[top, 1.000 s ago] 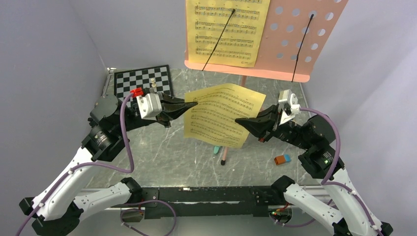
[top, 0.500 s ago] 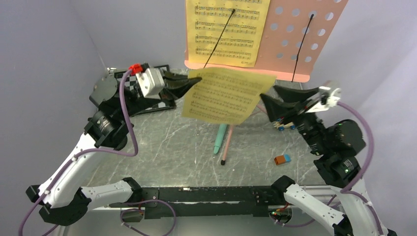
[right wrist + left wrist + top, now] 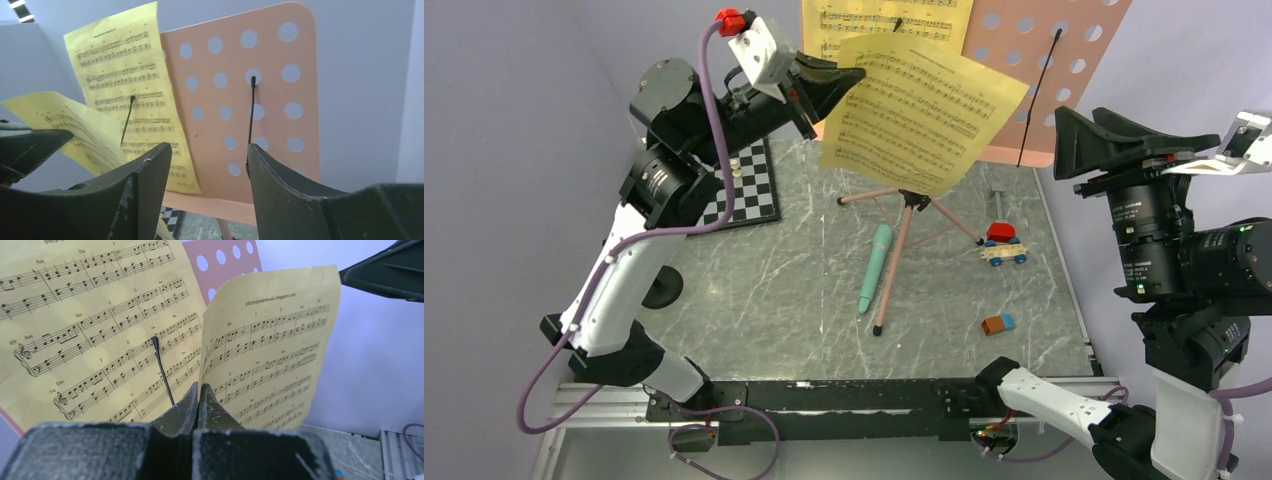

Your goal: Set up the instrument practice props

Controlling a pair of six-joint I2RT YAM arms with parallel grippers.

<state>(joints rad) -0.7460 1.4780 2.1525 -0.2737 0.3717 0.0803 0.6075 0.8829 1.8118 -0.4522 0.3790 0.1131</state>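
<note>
The pink perforated music stand [image 3: 1064, 70] rises at the back on thin tripod legs [image 3: 902, 250]. One yellow sheet-music page [image 3: 864, 18] lies on its left half under a black wire clip. My left gripper [image 3: 856, 76] is shut on the left edge of a second yellow page [image 3: 924, 110], held high in front of the stand. In the left wrist view the pinch [image 3: 199, 386] grips this page [image 3: 270, 350]. My right gripper [image 3: 1069, 145] stands open and empty, facing the stand's bare right half [image 3: 272, 100]. A mint-green tube [image 3: 874, 266] lies on the table. A small black round-base stand [image 3: 662, 288] sits at the left.
A black-and-white chessboard [image 3: 750, 190] lies at the back left. A small toy car [image 3: 1005, 246] and an orange-and-blue block [image 3: 998, 324] sit on the right of the marble table [image 3: 774, 300]. A second black wire clip [image 3: 251, 115] hangs on the stand's right half.
My right gripper let go of the loose page, opened and swung up to the right. My left arm lifted the page from above the table up to the stand.
</note>
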